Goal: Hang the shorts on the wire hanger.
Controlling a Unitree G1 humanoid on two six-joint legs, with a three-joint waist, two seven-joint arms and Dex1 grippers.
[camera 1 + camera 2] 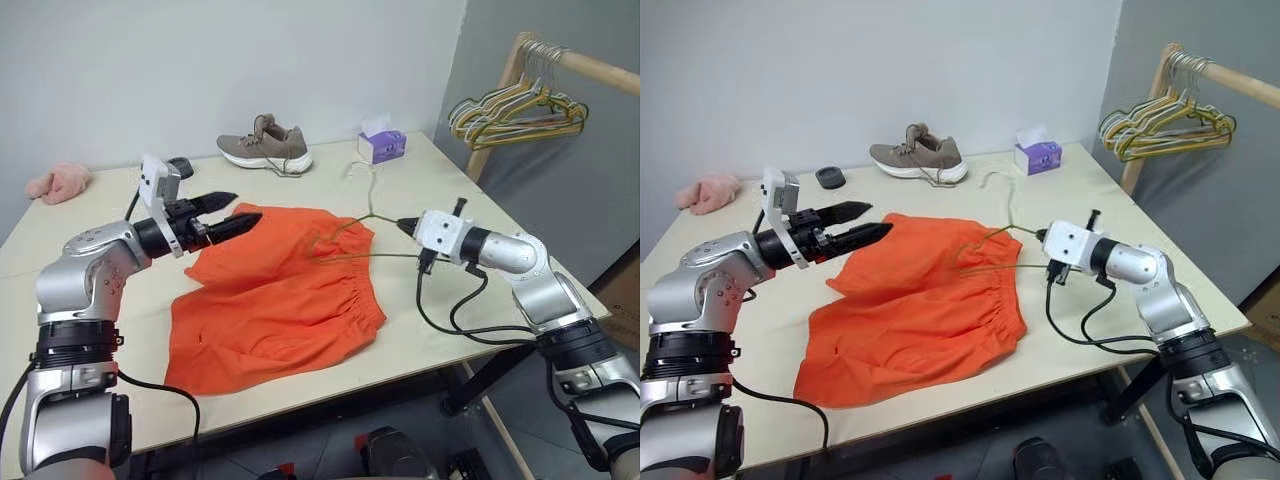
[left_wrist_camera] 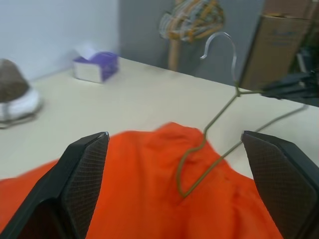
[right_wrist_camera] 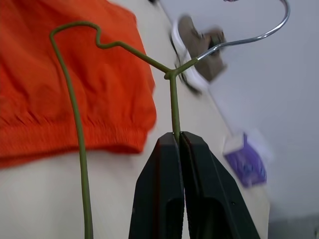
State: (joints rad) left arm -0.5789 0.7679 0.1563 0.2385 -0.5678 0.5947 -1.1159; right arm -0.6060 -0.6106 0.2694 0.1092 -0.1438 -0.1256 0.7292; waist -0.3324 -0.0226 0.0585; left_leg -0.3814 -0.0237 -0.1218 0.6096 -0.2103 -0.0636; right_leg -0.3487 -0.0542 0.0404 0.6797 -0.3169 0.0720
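The right gripper (image 3: 177, 142) is pinched tight on the wire hanger (image 1: 352, 238), just below its neck, with the frame reaching away from its tips over the shorts (image 1: 275, 295). The left gripper (image 1: 232, 213) stands spread wide and empty, its tips over the shorts' far edge, the hanger beyond them.

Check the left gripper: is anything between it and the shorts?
Nothing visible. The open left gripper hovers over the shorts' far edge; the wire hanger, pinched by the right gripper, lies farther along the cloth.
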